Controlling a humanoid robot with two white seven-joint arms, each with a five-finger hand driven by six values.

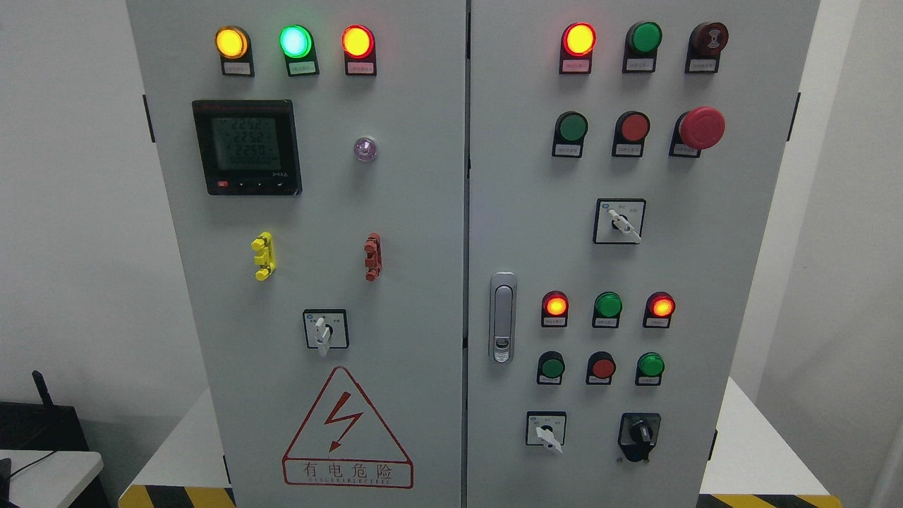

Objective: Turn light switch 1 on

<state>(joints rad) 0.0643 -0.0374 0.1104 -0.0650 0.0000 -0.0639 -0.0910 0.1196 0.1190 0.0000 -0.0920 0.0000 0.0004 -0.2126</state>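
No robot hand in frame, L or R; state can't be told. Cabinet point(423, 282) fills view. Which control is switch 1: unclear. Candidates lower frame: rotary selector point(325, 329) left door, selectors point(545, 429) and point(638, 432) right door. Indicator lamps point(295, 41) up top, for visibility.

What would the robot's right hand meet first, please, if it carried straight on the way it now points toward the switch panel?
That cannot be judged: neither hand shows in the head view. Only the cabinet front faces the camera, with its lamps, buttons and rotary switches.
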